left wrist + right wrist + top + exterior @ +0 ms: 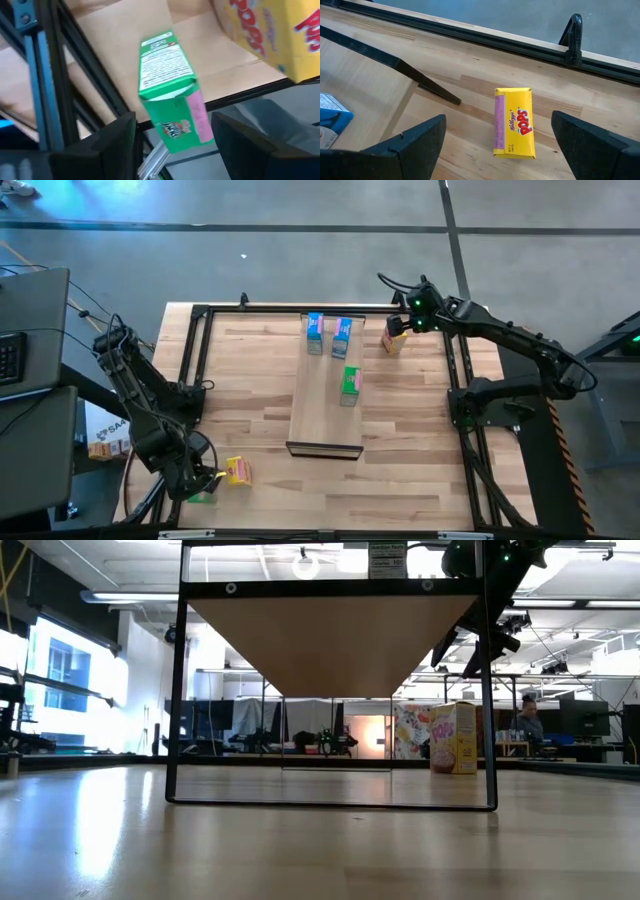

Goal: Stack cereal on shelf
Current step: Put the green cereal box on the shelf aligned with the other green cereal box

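Observation:
My left gripper [205,480] is at the table's near-left corner, open. A green cereal box [172,100] lies tilted between its fingers, and I see no touch. A yellow box [238,470] lies just beside it. My right gripper [398,328] hangs open above another yellow box [514,122], which stands upright on the tabletop [455,738] at the far right. The shelf [325,410] is raised on a black frame in the middle. It carries two blue boxes [315,332] [341,335] at its far end and a green box [350,383] near its right edge.
Black frame rails [190,370] run along the table's left, far and right sides, with a clamp [572,40] on the far rail. A laptop [30,330] sits off the table's left. In the low view a person [528,720] shows far behind the table.

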Motion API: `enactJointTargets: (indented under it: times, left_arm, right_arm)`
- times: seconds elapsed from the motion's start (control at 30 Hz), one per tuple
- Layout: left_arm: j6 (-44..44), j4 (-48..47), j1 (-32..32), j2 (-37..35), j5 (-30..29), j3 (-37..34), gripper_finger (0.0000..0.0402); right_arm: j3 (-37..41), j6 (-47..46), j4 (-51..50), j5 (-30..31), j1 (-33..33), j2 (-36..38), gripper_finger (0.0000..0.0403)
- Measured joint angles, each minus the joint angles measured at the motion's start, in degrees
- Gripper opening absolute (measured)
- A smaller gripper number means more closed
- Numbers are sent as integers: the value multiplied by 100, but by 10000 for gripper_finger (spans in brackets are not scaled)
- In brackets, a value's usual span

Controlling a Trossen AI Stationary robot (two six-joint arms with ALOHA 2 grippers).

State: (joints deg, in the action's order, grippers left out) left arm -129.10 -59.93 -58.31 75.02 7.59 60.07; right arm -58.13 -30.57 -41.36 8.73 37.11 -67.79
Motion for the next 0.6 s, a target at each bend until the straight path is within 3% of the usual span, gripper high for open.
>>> enactJointTargets:
  times: [0.6]
  left_arm:
    - [-636,228,-28,271,253,-2,257]
  right_arm:
    - [0,101,0,-20,2,0,357]
